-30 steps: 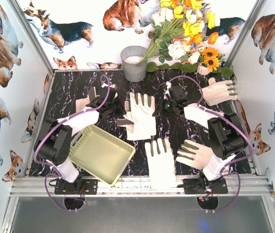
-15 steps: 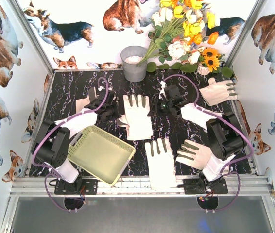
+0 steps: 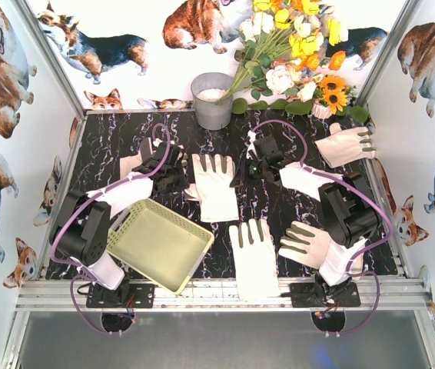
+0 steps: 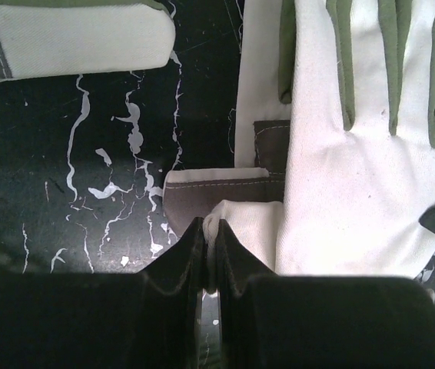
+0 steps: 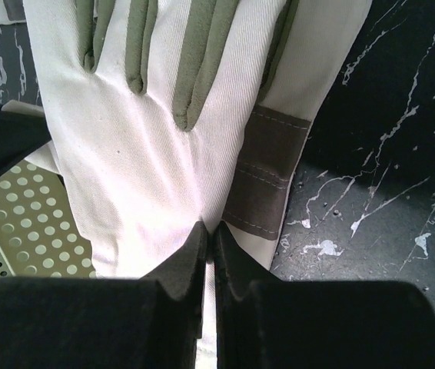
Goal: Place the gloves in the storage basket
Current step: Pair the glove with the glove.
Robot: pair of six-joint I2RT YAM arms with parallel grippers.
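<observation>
A white glove with grey-green finger patches (image 3: pixel 214 187) lies between my two grippers at mid-table, and seems to lie over a second glove with a grey cuff (image 4: pixel 267 150). My left gripper (image 3: pixel 174 174) is shut on a fold of white fabric at the glove's left edge (image 4: pixel 209 233). My right gripper (image 3: pixel 245 169) is shut on its right side (image 5: pixel 210 233). The pale yellow-green storage basket (image 3: pixel 202 247) stands tilted at the near left, just below the glove; its perforated wall also shows in the right wrist view (image 5: pixel 19 231).
Other gloves lie at near centre (image 3: pixel 254 260), near right (image 3: pixel 308 244), far right (image 3: pixel 346 144), under the right arm (image 3: pixel 303 181) and at the far left (image 3: pixel 134 164). A grey metal bucket (image 3: pixel 212 100) and flowers (image 3: pixel 294 54) stand at the back.
Both grippers have moved left, carrying the held glove with them towards the basket side. The other gloves and the basket have stayed put.
</observation>
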